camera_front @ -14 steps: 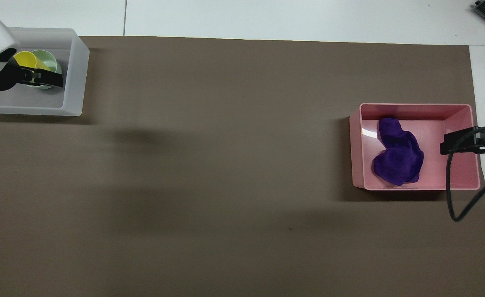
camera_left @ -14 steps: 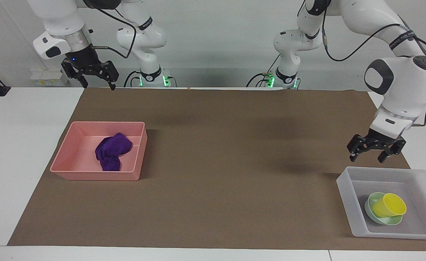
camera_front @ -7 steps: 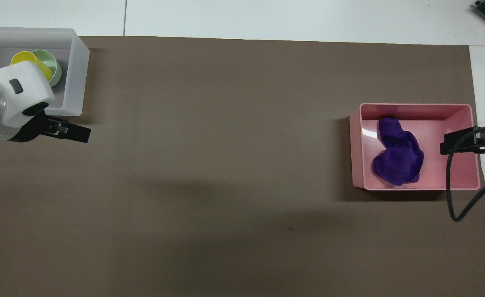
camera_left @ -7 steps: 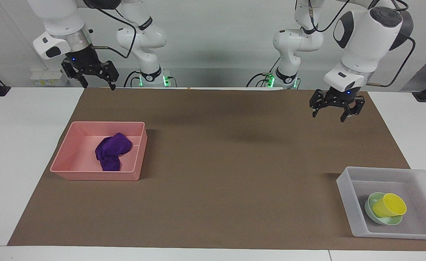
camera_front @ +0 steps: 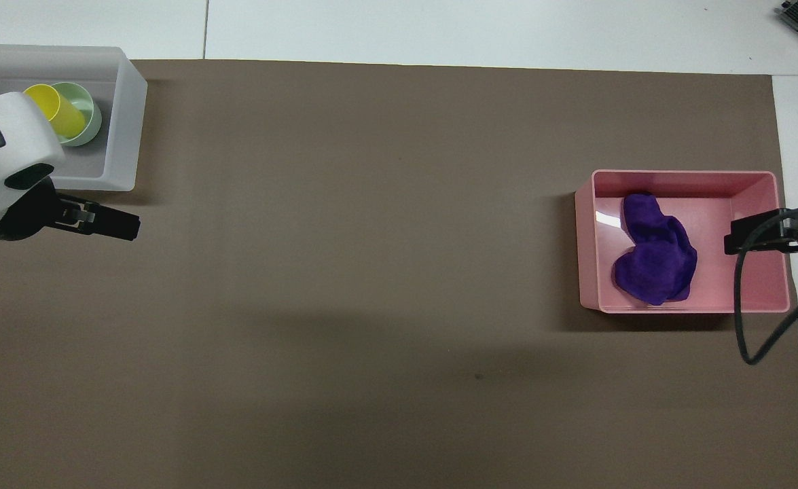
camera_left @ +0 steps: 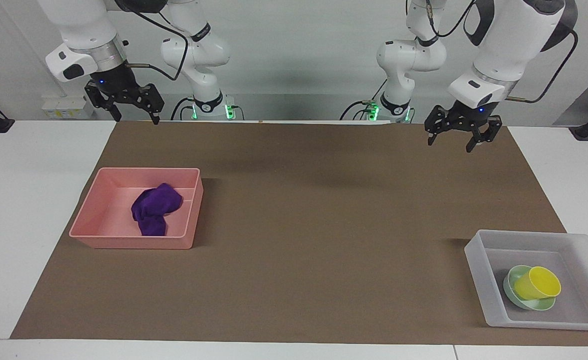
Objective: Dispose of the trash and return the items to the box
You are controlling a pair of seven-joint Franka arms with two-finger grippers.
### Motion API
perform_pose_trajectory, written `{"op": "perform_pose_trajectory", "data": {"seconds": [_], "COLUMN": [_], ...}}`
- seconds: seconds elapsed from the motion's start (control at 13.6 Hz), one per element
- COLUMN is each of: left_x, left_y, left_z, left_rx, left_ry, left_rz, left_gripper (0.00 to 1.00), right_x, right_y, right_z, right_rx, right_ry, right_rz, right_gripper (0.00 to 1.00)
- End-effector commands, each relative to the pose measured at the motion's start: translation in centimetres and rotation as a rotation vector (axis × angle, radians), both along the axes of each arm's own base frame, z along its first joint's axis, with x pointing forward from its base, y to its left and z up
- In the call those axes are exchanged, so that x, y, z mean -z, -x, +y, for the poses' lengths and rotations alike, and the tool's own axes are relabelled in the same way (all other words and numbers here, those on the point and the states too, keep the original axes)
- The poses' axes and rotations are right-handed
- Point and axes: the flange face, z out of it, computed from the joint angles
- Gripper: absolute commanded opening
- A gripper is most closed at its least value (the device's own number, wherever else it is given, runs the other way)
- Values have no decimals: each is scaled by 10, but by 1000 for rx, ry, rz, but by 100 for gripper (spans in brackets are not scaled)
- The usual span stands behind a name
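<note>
The deep-purple cloth wad [camera_left: 154,209] lies inside the pink bin [camera_left: 89,220]; it also shows in the overhead view [camera_front: 655,255]. The yellow cup [camera_left: 538,282] lies tilted in the mint-green bowl [camera_left: 526,304], inside the translucent box [camera_left: 478,260] at the left arm's end of the table. In the overhead view the cup [camera_front: 56,105], bowl [camera_front: 86,114] and box [camera_front: 127,122] show too. My left gripper [camera_left: 450,144] [camera_front: 110,223] is open and empty, raised over the brown mat. My right gripper [camera_left: 134,117] [camera_front: 755,234] is open and empty, raised high over the pink bin.
A brown mat [camera_left: 324,225] covers most of the white table. The pink bin [camera_front: 684,178] stands at the right arm's end. A black cable [camera_front: 745,326] hangs from the right arm over the bin's corner.
My left gripper has risen from just above the box and drawn back toward the robots, empty. The cup, bowl, cloth and right arm have not moved.
</note>
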Motion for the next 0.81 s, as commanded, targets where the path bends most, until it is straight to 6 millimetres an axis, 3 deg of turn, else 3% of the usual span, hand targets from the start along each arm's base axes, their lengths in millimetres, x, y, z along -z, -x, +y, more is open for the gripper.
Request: {"op": "perform_pose_trajectory", "data": {"seconds": [0.0,0.73], "left_x": [2,5], "left_y": [-2,-1], "left_z": [4,27], "left_rx": [-3,-60], "left_ry": [5,4], "left_rz": [47,50], "left_gripper": [100,100], "right_x": [-2,-2], "right_y": [7,7], "right_z": [-2,-1], "right_rx": [2,1], "right_ry": [-20,-20], "right_rz": [6,7], "right_gripper": [100,100]}}
